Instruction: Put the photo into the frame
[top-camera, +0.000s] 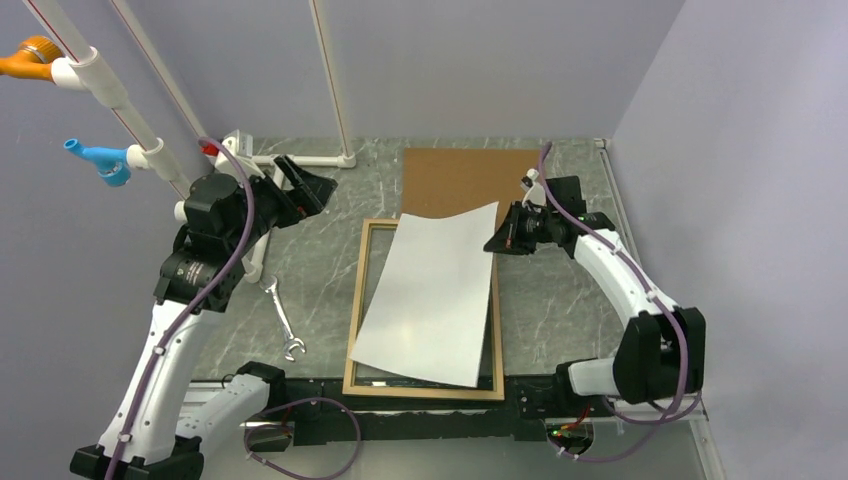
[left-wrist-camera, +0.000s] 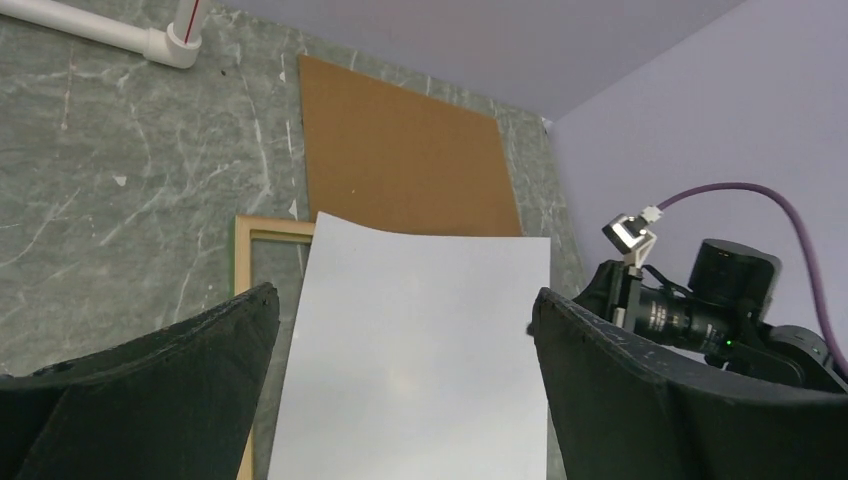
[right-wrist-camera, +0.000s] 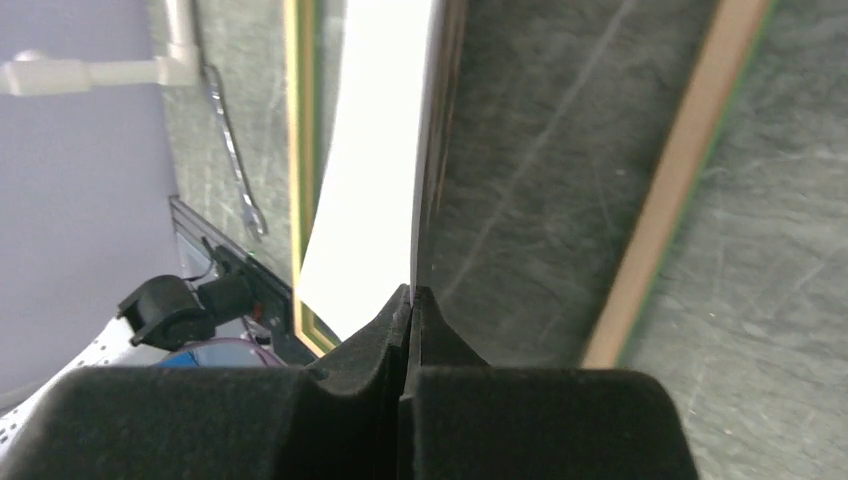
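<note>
The photo (top-camera: 432, 295) shows its plain white back and hangs slanted over the frame (top-camera: 360, 300), a tan wooden rectangle lying flat on the table. My right gripper (top-camera: 497, 243) is shut on the photo's right edge near its far corner; in the right wrist view the sheet (right-wrist-camera: 375, 170) runs edge-on out of the pinched fingertips (right-wrist-camera: 411, 298). My left gripper (top-camera: 318, 190) hovers open to the left of the frame's far end, holding nothing. From the left wrist view the white sheet (left-wrist-camera: 420, 350) fills the gap between the wide jaws, with the frame's corner (left-wrist-camera: 262, 230) beyond.
A plain brown backing board (top-camera: 468, 180) lies flat behind the frame, partly under the photo. A metal wrench (top-camera: 281, 318) rests on the table left of the frame. White pipe fittings (top-camera: 300, 160) stand at the back left. Walls close in the back and right.
</note>
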